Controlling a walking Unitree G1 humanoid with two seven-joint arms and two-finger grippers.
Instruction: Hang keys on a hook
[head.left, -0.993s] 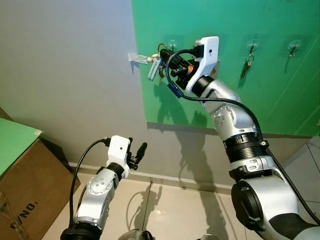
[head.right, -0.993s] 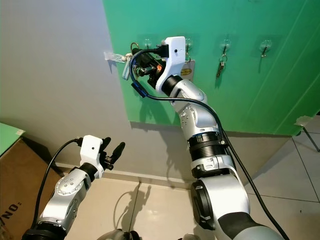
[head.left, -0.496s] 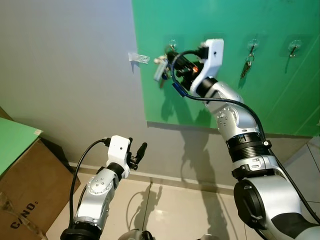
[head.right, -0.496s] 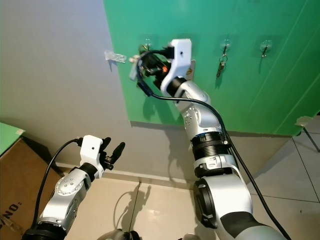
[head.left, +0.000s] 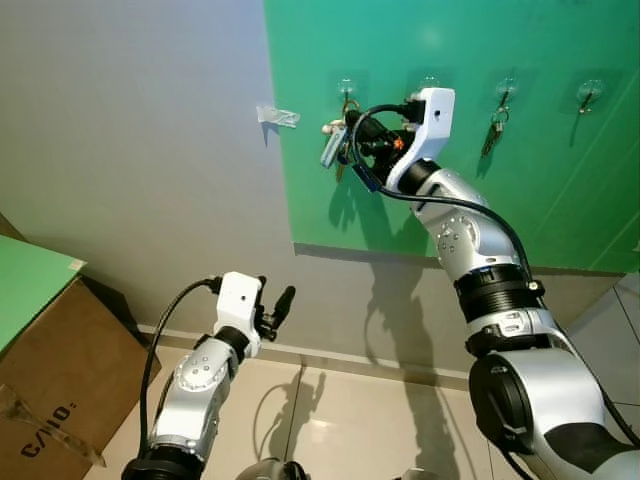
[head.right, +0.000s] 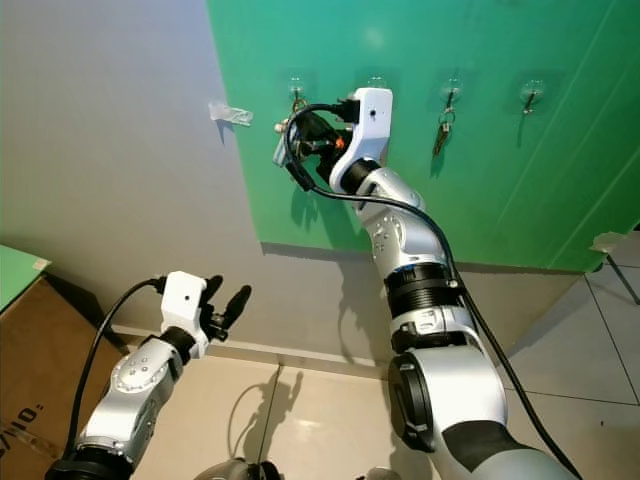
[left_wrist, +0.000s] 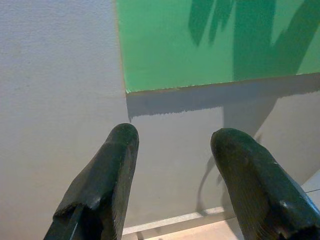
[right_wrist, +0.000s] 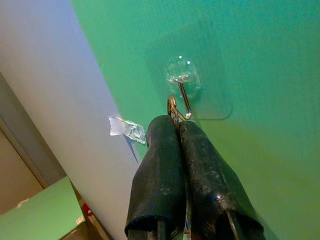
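My right gripper (head.left: 346, 124) is raised to the green wall panel and is shut on a bunch of keys (head.left: 332, 147) that dangles below its fingers. In the right wrist view the two black fingers (right_wrist: 162, 150) are pressed together on the gold key ring (right_wrist: 172, 104). The ring sits right beside the metal prong of the clear suction hook (right_wrist: 182, 80); I cannot tell whether it is over the prong. That hook (head.left: 347, 88) is the leftmost of the row. My left gripper (head.left: 275, 303) hangs low near the floor, open and empty, with its fingers (left_wrist: 107, 175) spread.
Further right on the panel, another hook (head.left: 505, 91) carries a bunch of keys (head.left: 491, 132), and a hook (head.left: 590, 93) follows it. A scrap of clear tape (head.left: 277, 115) sticks out from the grey wall. A cardboard box (head.left: 55, 400) stands at the lower left.
My right gripper has carried the keys to the right, from beside the tape scrap on the grey wall to the leftmost hook. The left arm has not moved.
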